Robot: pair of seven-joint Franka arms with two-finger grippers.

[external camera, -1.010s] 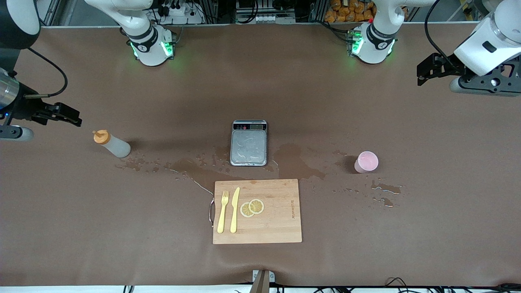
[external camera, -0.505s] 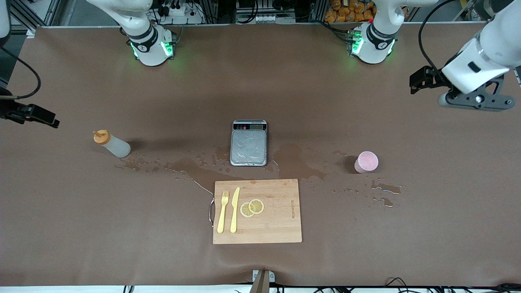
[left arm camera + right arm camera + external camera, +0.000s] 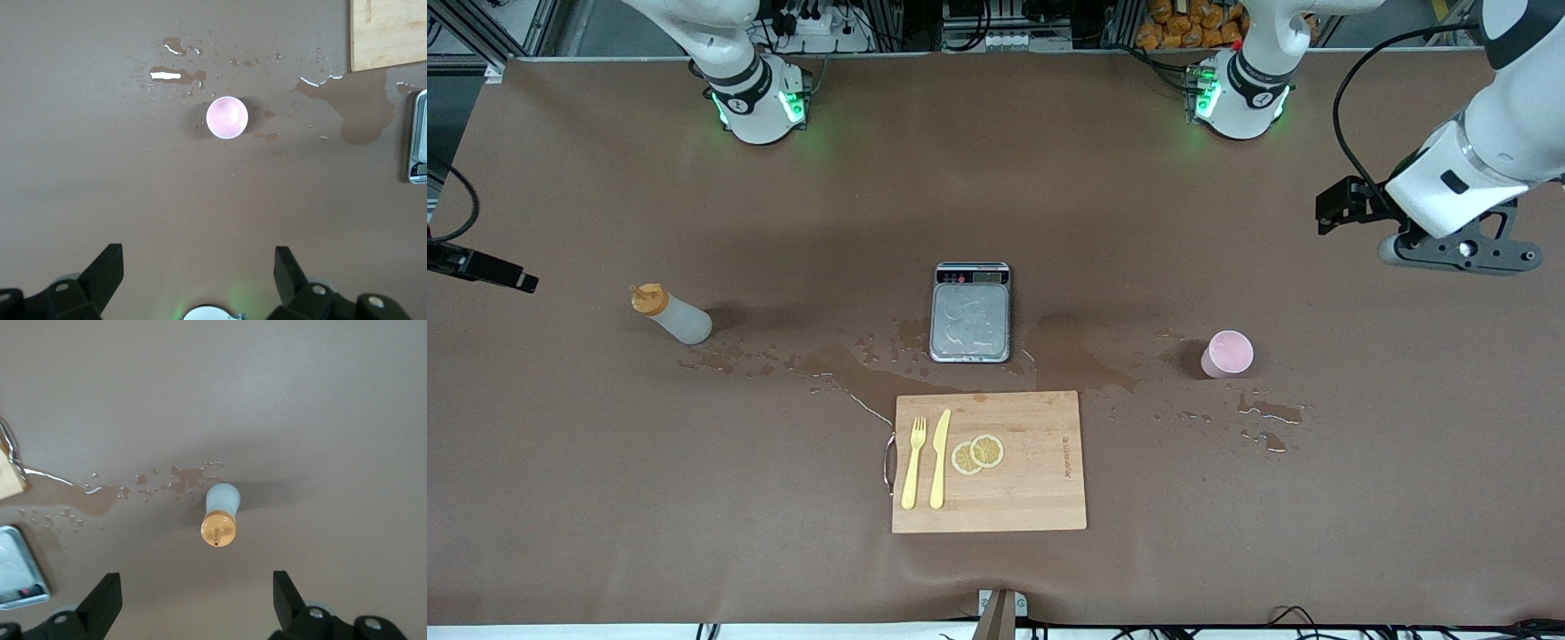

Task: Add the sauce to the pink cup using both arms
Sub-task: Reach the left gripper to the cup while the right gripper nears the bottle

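Sauce bottle point(image 3: 671, 316): stands upright on the bench point(image 3: 1227, 533) toward the right arm's end, orange nozzle cap on top, nothing touching it. In the right wrist view the sauce bottle point(image 3: 219, 515) shows from above.
Pink cup point(image 3: 1228, 354): upright on the bench toward the left arm's end, round rim up, nothing holding it. The left wrist view shows the pink cup point(image 3: 227, 117) from above.
Left gripper point(image 3: 1338, 203): up in the air over bare bench at the left arm's end, at about 1 o'clock from the pink cup in the front view and well apart from it. In the left wrist view the left gripper point(image 3: 198, 267) has its jaws spread wide, grasping nothing.
Right gripper point(image 3: 494, 268): in the air at the edge of the front view, over the bench at the right arm's end, at about 10 o'clock from the sauce bottle and apart from it. In the right wrist view the right gripper point(image 3: 197, 597) has its jaws released, wide apart and empty.
Scale point(image 3: 971, 311): flat on the mid-bench, between bottle and cup.
Cutting board point(image 3: 1032, 480): at 6 o'clock from the scale, nearer to the front camera.
On the board: a yellow fork point(image 3: 913, 462), a yellow knife point(image 3: 940, 458) just beside it, and two overlapping lemon slices point(image 3: 977, 453).
Wet patches point(image 3: 1076, 360): spilled liquid spread across the bench from near the bottle, past the scale, to puddles just beside the cup.
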